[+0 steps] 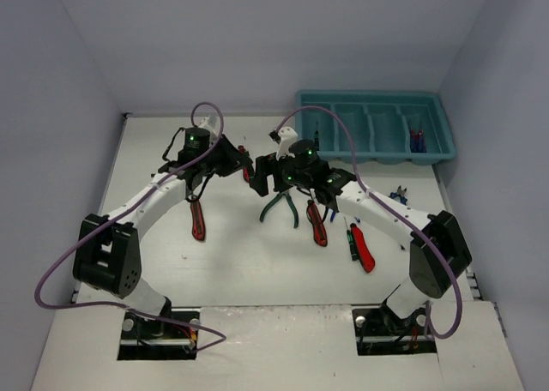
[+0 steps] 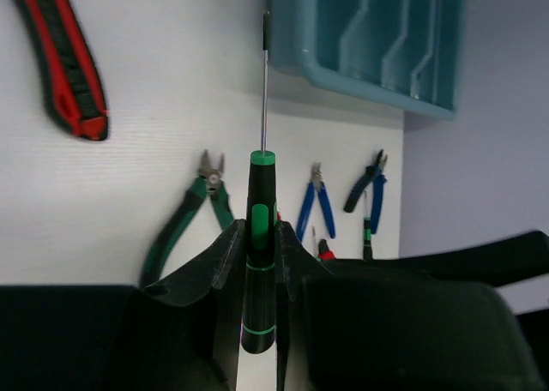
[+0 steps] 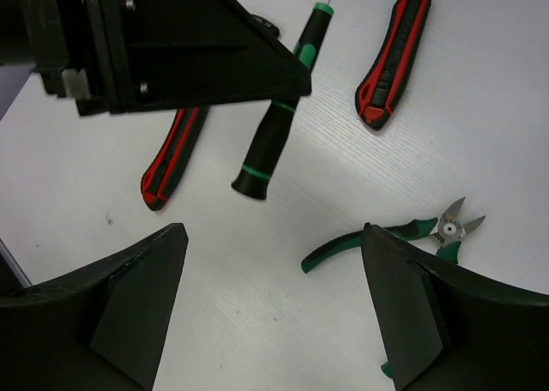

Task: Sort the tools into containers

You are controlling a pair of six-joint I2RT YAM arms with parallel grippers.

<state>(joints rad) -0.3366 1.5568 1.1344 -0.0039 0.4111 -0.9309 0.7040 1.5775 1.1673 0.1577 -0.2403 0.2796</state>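
Tray one; compartments four; green pliers one.

1. The teal tray is cut off by the top edge of the left wrist view.
2. In its 4th compartment from the left lies a reddish tool, too small to name.
3. Left of the tray, the left gripper hides part of the screwdriver handle.

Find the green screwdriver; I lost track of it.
Left wrist view: the screwdriver is clamped in the left claw, shaft pointing toward the teal tray, green pliers nearby.
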